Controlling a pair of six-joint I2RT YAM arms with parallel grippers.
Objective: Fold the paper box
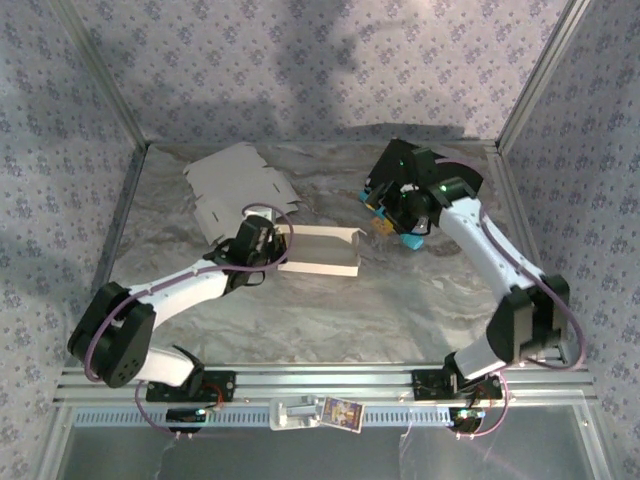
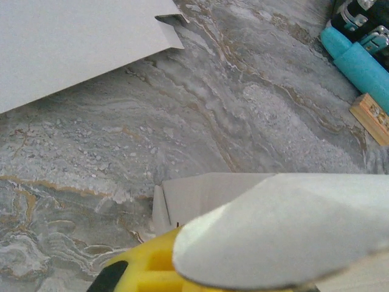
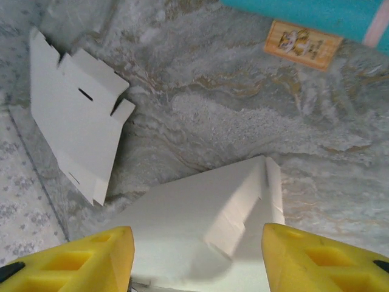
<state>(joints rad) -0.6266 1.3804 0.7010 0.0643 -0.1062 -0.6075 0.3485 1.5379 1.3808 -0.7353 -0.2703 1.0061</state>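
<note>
paper box (image 1: 320,252) sits partly folded in the middle of the marble table (image 1: 400,310), and you can see your left gripper (image 1: 268,240) clamped tight on a flap at its left end. your right gripper (image 3: 194,249) has its 2 yellow fingers (image 3: 91,258) spread apart, holding nothing, near the box's right end. 1 flat cardboard sheet (image 1: 238,185) lies behind the box at the back left.
</note>
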